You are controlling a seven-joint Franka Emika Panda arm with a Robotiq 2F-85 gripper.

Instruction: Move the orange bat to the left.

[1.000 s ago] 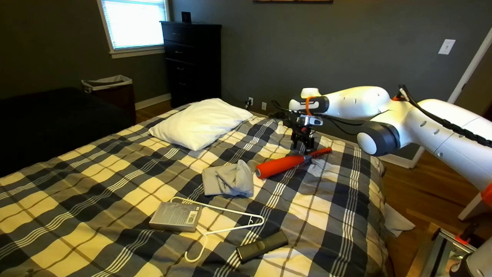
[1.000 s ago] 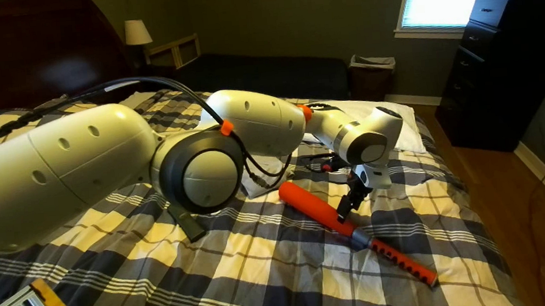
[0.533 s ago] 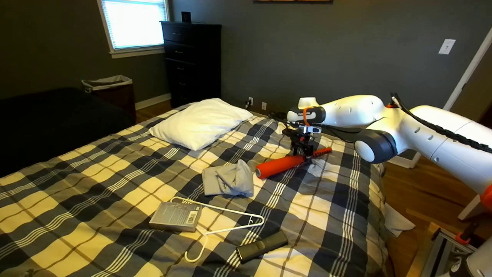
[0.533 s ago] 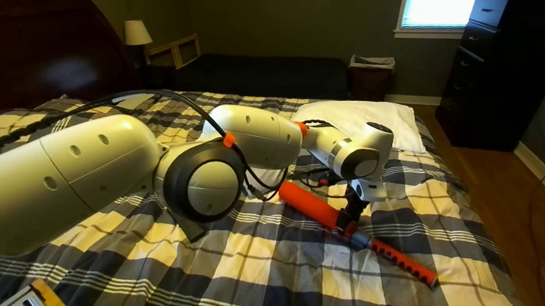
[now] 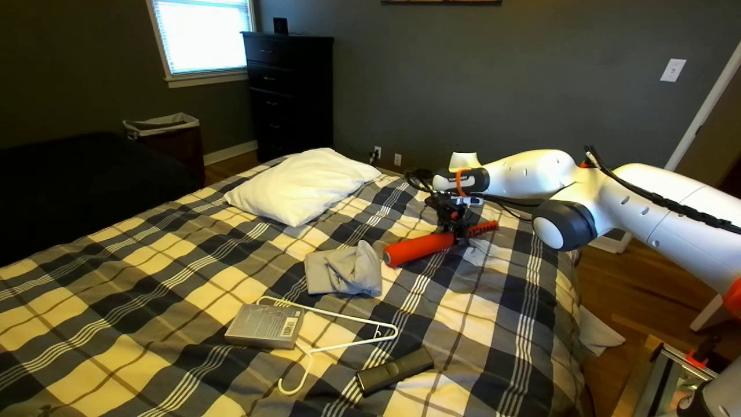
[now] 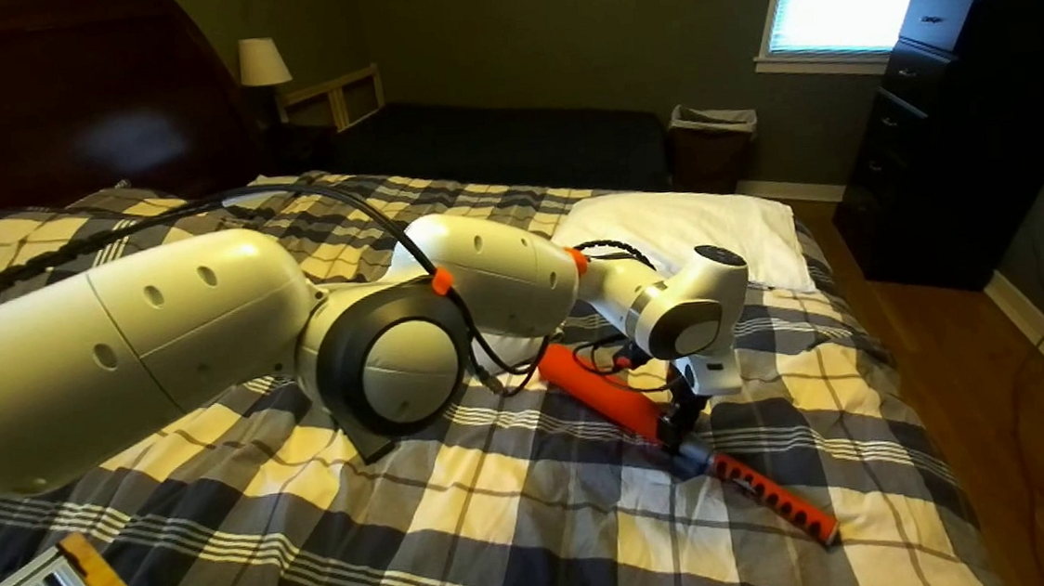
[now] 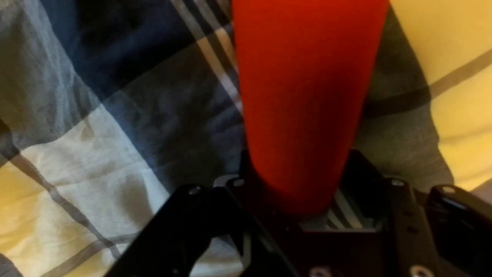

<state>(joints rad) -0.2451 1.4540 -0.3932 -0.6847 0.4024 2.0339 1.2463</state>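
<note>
- In an exterior view, grey cloth [image 5: 344, 270] is lying left of the gripper [image 5: 455, 233]
- Fingers [image 7: 363, 182] are apparently clamping the orange bat [image 7: 303, 100] between them where it narrows
- Right of them, the handle [image 5: 484, 228] is extending; level lifting should be limiting barrel [image 5: 419, 249] droop

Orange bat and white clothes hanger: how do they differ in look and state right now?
Shape: the orange bat is a thick, tapering rod; the white clothes hanger is a thin, open frame. State: the gripper straddles the bat, apparently gripping it; the hanger lies clear of the gripper. Both show against the plaid bedspread.
</note>
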